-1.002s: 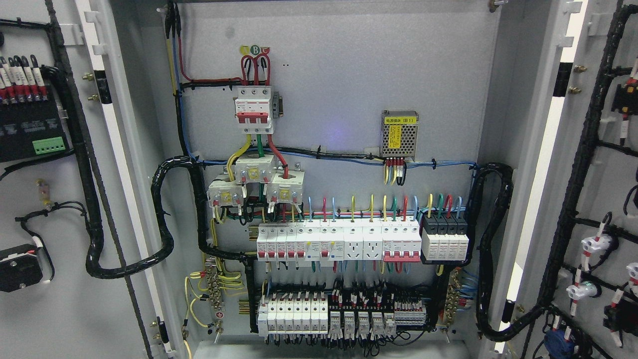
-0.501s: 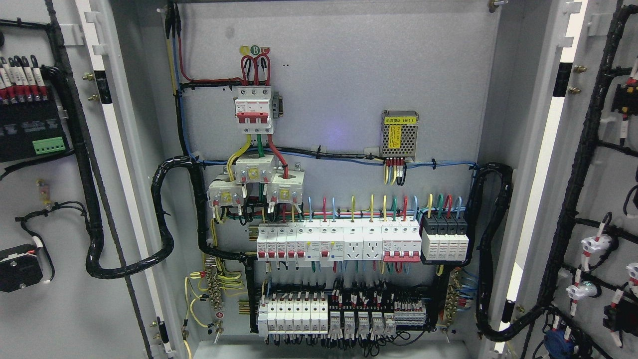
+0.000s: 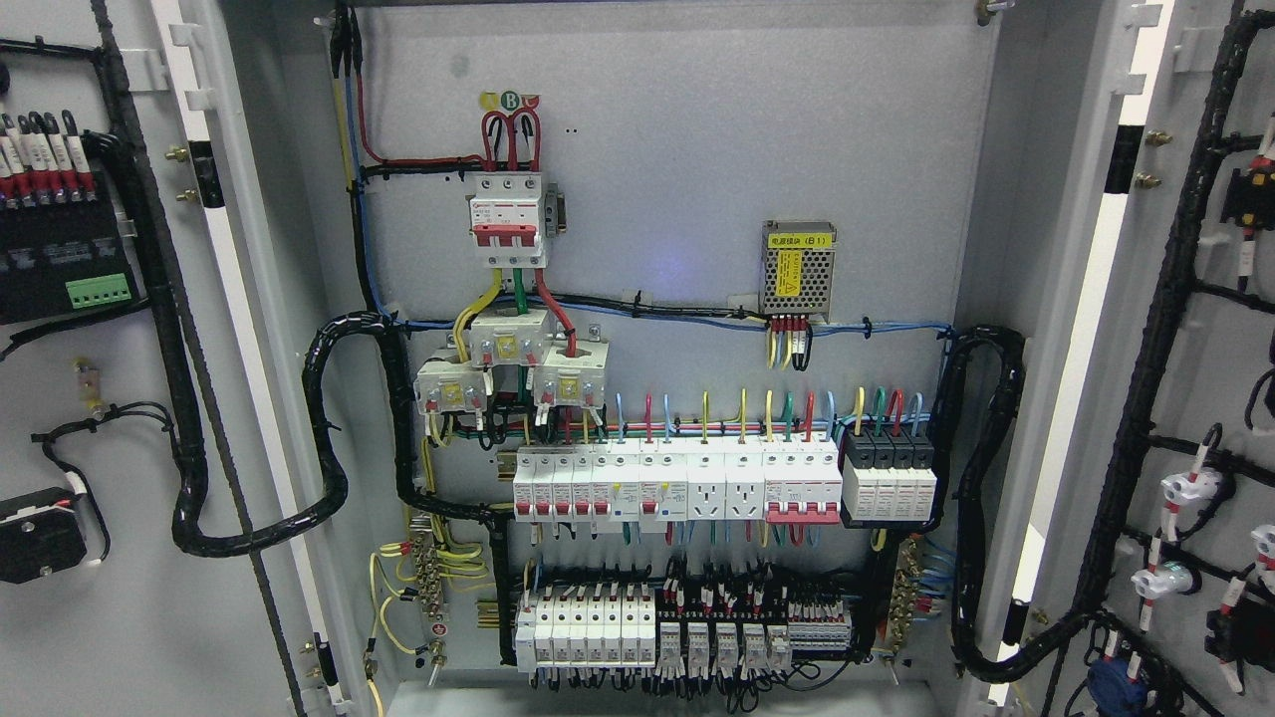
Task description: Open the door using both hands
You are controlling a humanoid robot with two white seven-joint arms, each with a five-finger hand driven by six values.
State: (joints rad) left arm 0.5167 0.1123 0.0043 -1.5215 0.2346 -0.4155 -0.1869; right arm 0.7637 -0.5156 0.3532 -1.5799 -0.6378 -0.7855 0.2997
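The grey electrical cabinet stands with both doors swung wide. The left door (image 3: 110, 558) shows its inner face at the picture's left, with black cable bundles and a terminal block on it. The right door (image 3: 1210, 329) shows its inner face at the right, carrying black harnesses and white connectors. Between them the back panel (image 3: 697, 149) is fully exposed. Neither of my hands nor any arm shows in the head view.
On the back panel sit a red-and-white main breaker (image 3: 508, 219), a small power supply (image 3: 798, 267), a row of white breakers (image 3: 677, 483) and lower terminal rows (image 3: 687, 627). Thick black cable looms (image 3: 329, 438) run from the panel to each door.
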